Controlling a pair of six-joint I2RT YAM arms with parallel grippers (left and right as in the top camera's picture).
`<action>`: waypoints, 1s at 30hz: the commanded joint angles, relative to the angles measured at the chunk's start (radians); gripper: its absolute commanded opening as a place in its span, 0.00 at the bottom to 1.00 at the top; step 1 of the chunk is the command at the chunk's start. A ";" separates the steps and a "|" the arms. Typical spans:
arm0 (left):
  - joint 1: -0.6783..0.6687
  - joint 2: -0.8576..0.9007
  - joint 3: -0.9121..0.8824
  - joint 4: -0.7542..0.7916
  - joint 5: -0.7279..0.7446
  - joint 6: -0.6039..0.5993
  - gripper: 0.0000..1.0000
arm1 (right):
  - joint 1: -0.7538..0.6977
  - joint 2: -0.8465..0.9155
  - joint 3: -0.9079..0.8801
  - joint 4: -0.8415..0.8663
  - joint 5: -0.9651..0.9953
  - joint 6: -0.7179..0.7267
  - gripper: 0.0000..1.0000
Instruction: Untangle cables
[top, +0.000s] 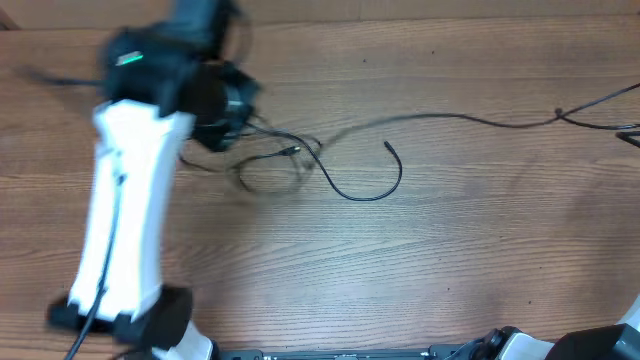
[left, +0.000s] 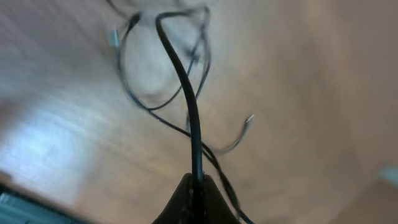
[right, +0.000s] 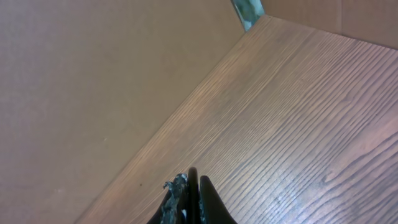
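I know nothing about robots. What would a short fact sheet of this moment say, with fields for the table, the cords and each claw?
Surface: wooden table
Cables: thin black cables, loosely looped left of centre; one long strand runs off to the right
Left gripper: left gripper shut on one of the cables, which runs on toward the loops
Right gripper: right gripper shut on a black cable, over bare wood
Task status: loops not yet undone

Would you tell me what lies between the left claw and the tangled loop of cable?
In the left wrist view, one cable, pinched in the shut left claw, runs up towards the loop; around it, bare table.
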 joint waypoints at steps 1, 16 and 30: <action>0.108 -0.082 0.022 -0.006 -0.071 0.020 0.04 | -0.005 0.003 0.026 0.006 0.003 -0.001 0.04; 0.320 -0.153 0.022 -0.009 -0.075 0.084 0.04 | -0.005 0.034 0.026 0.006 0.000 0.000 0.04; 0.319 -0.153 0.021 -0.009 -0.042 0.167 0.04 | -0.005 0.033 0.026 0.404 -0.466 0.397 0.04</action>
